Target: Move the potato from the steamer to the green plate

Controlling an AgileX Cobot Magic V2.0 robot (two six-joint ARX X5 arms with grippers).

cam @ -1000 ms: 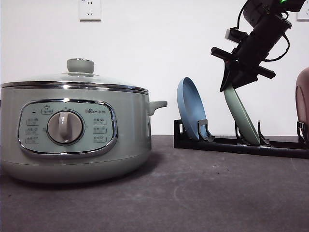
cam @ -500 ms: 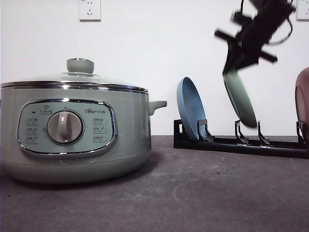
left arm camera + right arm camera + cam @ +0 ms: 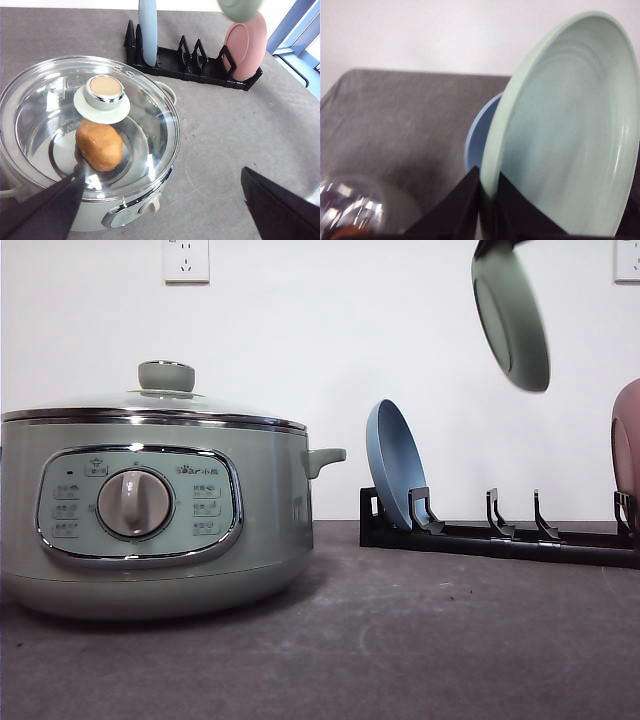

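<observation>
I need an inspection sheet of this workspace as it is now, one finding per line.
Surface: dark grey table, bare in front.
Job's things: potato inside steamer, glass lid on; green plate held in the air, tilted.
Clutter: black rack holding blue plate and pink plate.
Grippers: right gripper clamped on green plate rim; left gripper open above steamer.
Cables: nothing seen.
Surroundings: white wall, socket.

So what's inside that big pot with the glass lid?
Through the glass lid of the steamer, one orange-brown potato lies on the pale bottom. The lid's knob covers part of it, and glare hides some of the bottom.
</observation>
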